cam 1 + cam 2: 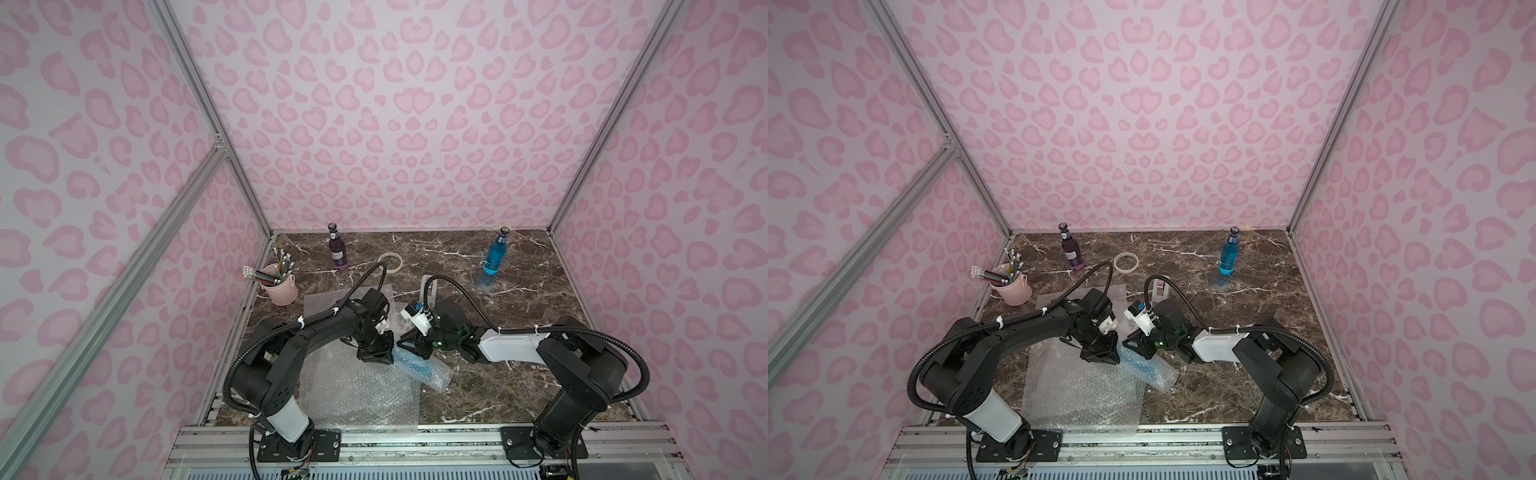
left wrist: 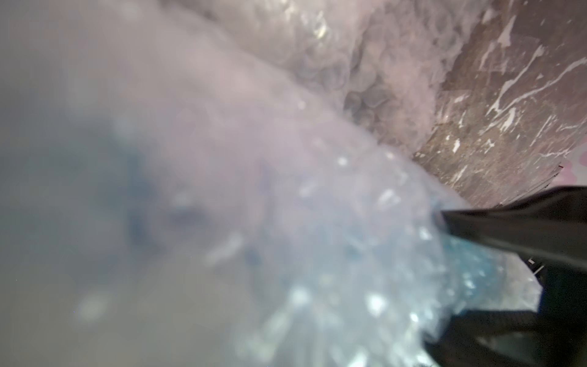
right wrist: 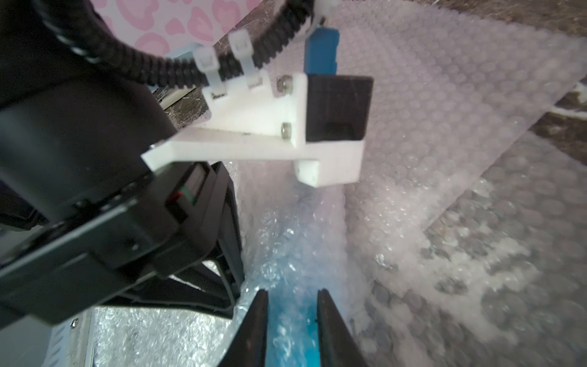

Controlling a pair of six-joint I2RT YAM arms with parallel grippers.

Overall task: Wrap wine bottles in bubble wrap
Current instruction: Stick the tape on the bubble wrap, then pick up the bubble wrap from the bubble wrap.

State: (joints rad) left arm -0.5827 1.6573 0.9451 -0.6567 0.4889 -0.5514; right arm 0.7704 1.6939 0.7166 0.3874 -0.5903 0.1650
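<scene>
Lower centre of both top views, one blue bottle (image 1: 417,368) lies on its side on the table (image 1: 478,395), already rolled in wrap (image 1: 440,380), w/ both grippers crowded at its upper-left end. R gripper (image 3: 292,290): jaws part-spread, one finger each side of the wrapped bottle and opening, i.e. not pinching it through the wrap now. L gripper (image 1: 382,357): jaws nearly together w/ a fold of wrap betw. them in its wrist view; v. blurred, so how deep the bite is, can't tell

Step in hand, prob: closing the loose end of the roll. To do it well, R should pin the bottle so it can't roll while L pulls the flap taut & folds it down tight, else the roll loosens. Squeeze lightly: glass is slick inside plastic & could slide out the open lower-right end. Avoid dragging the flat sheets (image 1: 357,399) underneath

Purple bottle (image 1: 338,251) upper left & 2nd blue bottle (image 1: 494,257) upper right stand bare, so approx a third done. Tape roll (image 1: 390,262) lies just right of the purple bottle, handy for sealing
</scene>
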